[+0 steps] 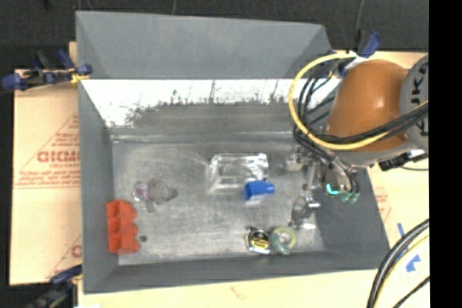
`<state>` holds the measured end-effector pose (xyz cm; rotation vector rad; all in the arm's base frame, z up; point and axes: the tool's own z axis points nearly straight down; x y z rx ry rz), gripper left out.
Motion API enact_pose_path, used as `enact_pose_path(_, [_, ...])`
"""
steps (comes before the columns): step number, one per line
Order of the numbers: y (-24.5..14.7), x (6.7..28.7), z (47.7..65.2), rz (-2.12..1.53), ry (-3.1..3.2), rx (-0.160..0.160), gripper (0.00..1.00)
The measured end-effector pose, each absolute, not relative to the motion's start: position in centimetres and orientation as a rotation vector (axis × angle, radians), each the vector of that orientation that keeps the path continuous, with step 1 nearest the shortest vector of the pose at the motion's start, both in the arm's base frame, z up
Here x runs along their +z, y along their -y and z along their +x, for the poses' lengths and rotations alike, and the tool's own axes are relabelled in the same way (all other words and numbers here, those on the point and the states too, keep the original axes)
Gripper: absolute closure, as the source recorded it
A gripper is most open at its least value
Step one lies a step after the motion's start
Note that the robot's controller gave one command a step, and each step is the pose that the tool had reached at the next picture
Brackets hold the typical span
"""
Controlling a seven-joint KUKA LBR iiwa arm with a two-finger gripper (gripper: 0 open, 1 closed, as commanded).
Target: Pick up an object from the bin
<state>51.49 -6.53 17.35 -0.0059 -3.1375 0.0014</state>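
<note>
My gripper [306,211] hangs low at the right end of the bin, under the arm's orange cover. Just below and left of it, by the front wall, lie a small yellow-and-black tape measure [258,240] and a pale green round piece [283,242] touching it. A small blue object [258,190] lies to the gripper's left, against a clear plastic box [238,171]. The gripper touches none of these, and I see nothing held in it.
A red-orange ridged block [121,226] sits in the front left corner. A clear, faintly purple piece [153,192] lies near it. The bin's right wall is close behind the gripper, and the clear box and blue object lie on the floor in the middle.
</note>
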Motion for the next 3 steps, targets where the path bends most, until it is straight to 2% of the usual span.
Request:
enact_pose_path(1, [3.5, 9.4, 53.6, 0.282, 3.138, 0.002, 0.00])
enact_pose_path(2, [3.5, 9.0, 53.5, 0.285, 3.132, 0.003, 1.00])
enact_pose_path(3, [3.8, 22.5, 54.2, 0.393, 3.129, 0.005, 1.00])
